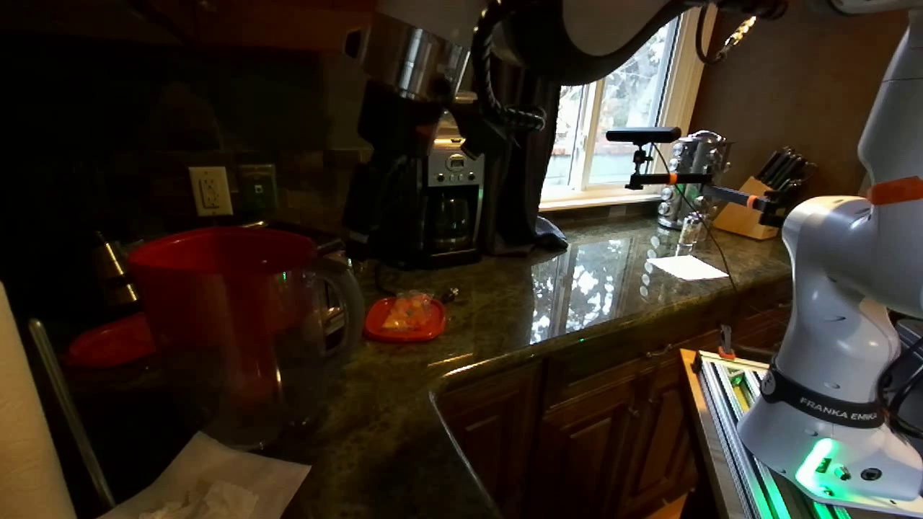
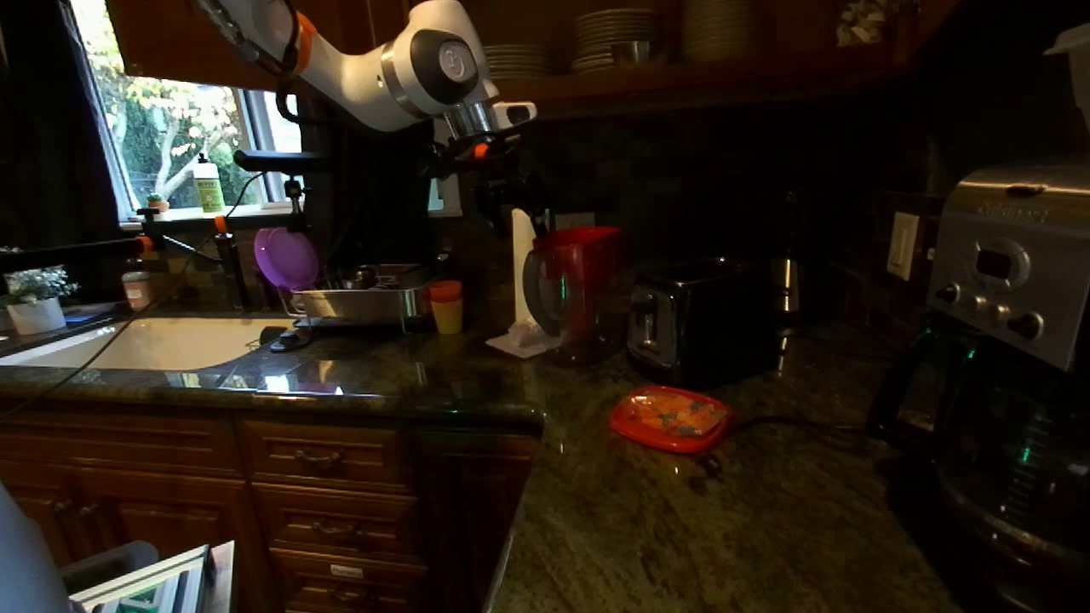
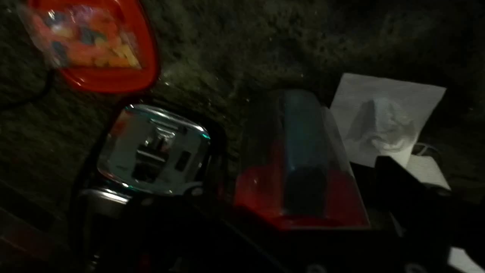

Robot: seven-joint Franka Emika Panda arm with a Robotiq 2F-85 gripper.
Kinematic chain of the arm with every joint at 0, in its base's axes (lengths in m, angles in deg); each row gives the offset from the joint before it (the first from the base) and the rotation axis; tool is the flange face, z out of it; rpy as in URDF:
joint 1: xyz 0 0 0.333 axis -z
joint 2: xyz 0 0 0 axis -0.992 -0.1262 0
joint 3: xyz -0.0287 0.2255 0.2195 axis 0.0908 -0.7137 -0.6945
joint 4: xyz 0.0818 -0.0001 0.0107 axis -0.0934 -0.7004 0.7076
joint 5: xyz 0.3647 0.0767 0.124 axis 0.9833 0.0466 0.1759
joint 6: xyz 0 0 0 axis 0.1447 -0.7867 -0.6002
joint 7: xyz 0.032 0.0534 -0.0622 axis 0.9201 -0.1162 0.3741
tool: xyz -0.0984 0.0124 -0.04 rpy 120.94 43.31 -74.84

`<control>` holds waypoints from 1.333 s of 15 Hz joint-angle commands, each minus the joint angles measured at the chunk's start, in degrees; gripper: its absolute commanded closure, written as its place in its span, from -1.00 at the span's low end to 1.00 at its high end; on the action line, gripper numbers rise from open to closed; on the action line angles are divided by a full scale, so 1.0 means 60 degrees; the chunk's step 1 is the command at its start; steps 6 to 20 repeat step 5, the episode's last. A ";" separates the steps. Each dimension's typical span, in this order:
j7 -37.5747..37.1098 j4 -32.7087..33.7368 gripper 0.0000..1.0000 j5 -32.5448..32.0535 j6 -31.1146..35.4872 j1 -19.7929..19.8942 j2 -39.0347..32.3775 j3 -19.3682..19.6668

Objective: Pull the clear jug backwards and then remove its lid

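The clear jug (image 1: 245, 346) stands upright on the counter with a red upper section. It shows in an exterior view, and it also shows in an exterior view (image 2: 583, 289) and in the wrist view (image 3: 261, 182). The red lid is still on top of the jug. My gripper (image 2: 518, 209) is above and beside the jug's handle side. In the wrist view its dark fingers (image 3: 291, 182) are wide apart and empty, with the jug's handle showing between them.
A small orange-red dish (image 2: 630, 434) with a bag stands near a toaster (image 2: 698, 323), which is close beside the jug. A coffee maker (image 1: 451, 180), a paper towel roll (image 1: 21, 404), a napkin (image 3: 379, 117), cups (image 2: 445, 306) and a dish rack (image 2: 366, 302) stand around. The scene is dark.
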 commanded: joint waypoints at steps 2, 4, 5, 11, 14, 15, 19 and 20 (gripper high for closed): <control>-0.2086 -0.1914 -1.00 -0.0411 -0.0942 0.0207 0.1405 -0.0014; -0.2826 -0.2567 -1.00 -0.0325 -0.1433 0.0329 0.1801 -0.0084; -0.2049 -0.1608 -1.00 -0.0232 -0.1173 0.0314 0.1047 -0.0090; -0.2049 -0.1608 -1.00 -0.0232 -0.1173 0.0314 0.1047 -0.0090; -0.2049 -0.1608 -1.00 -0.0232 -0.1173 0.0314 0.1047 -0.0090; -0.2049 -0.1608 -1.00 -0.0232 -0.1173 0.0314 0.1047 -0.0090; -0.2049 -0.1608 -1.00 -0.0232 -0.1173 0.0314 0.1047 -0.0090; -0.2049 -0.1608 -1.00 -0.0232 -0.1173 0.0314 0.1047 -0.0090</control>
